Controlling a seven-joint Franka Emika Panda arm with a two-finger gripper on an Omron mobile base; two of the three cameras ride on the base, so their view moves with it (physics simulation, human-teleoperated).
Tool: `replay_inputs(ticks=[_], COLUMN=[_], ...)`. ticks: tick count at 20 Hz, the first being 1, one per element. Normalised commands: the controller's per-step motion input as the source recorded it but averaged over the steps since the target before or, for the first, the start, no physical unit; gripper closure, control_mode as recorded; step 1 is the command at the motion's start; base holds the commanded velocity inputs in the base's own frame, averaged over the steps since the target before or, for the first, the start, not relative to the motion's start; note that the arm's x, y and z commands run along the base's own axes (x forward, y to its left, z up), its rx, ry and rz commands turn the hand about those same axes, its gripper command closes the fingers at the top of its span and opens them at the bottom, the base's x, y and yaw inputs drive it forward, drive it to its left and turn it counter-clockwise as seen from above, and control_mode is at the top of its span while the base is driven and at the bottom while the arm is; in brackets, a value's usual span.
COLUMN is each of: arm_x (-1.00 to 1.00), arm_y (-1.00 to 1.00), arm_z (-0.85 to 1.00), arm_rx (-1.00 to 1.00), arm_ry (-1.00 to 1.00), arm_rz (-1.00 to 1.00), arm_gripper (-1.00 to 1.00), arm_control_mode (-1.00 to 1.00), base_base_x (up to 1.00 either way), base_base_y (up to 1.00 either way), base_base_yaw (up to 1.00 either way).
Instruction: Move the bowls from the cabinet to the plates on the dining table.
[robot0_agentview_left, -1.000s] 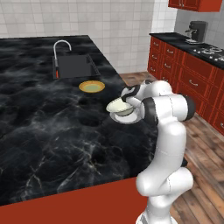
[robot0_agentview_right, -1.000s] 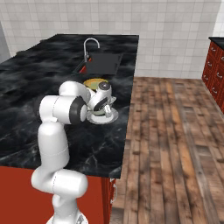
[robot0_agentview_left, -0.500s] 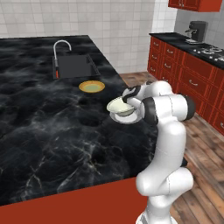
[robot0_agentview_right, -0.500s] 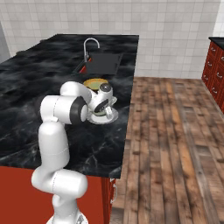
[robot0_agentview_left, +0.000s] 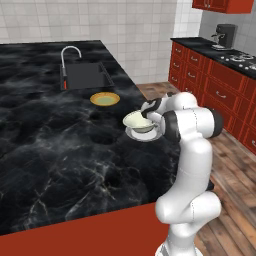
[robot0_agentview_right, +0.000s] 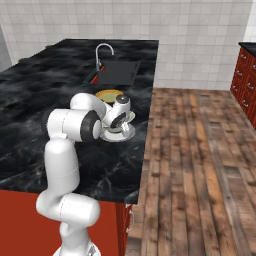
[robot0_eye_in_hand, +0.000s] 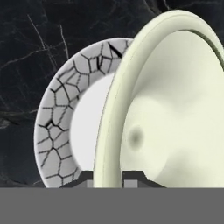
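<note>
A matte cream bowl (robot0_agentview_left: 136, 121) sits tilted right over the pale grey plate (robot0_agentview_left: 143, 135) near the right edge of the dining table (robot0_agentview_left: 50, 150). I cannot tell whether it touches the plate. My gripper (robot0_agentview_left: 147, 116) is shut on the bowl's rim. In the hand view the gripper (robot0_eye_in_hand: 107, 177) has one fingertip on each side of the bowl (robot0_eye_in_hand: 175, 113) wall, with the crackled grey plate (robot0_eye_in_hand: 54, 131) behind. The orange-yellow plate (robot0_agentview_left: 105, 99) lies empty a little farther back. From the right, the bowl (robot0_agentview_right: 128, 117) and grey plate (robot0_agentview_right: 120, 136) show beside the hand.
A sink (robot0_agentview_left: 85, 75) with an arched faucet (robot0_agentview_left: 70, 51) is set into the table behind the plates. Red drawers (robot0_agentview_left: 210, 80) under a counter with a coffee machine (robot0_agentview_left: 225, 35) line the right wall. A red wall cabinet (robot0_agentview_left: 220, 5) hangs above. Wooden floor (robot0_agentview_right: 200, 160) lies to the right.
The hand and the cream bowl have hardly shifted over the grey plate. The grip on the rim holds.
</note>
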Motion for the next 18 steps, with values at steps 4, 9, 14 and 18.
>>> replay_inputs(ticks=[4,9,14,18], arm_x=[0.0,-0.01,-0.16,-0.38], arm_y=[0.0,0.0,0.08,0.15], arm_z=[-0.17,-0.15,-0.05,0.02], arm_rx=[0.0,0.0,0.0,0.0], arm_ry=[0.07,0.06,0.0,0.0], arm_rz=[0.0,0.0,0.0,0.0], arm_gripper=[-1.0,-1.0,-1.0,-1.0], arm_control_mode=[-1.0,-1.0,-1.0,-1.0], base_base_x=[0.0,0.0,0.0,0.0], base_base_y=[0.0,0.0,0.0,0.0], base_base_yaw=[0.0,0.0,0.0,0.0])
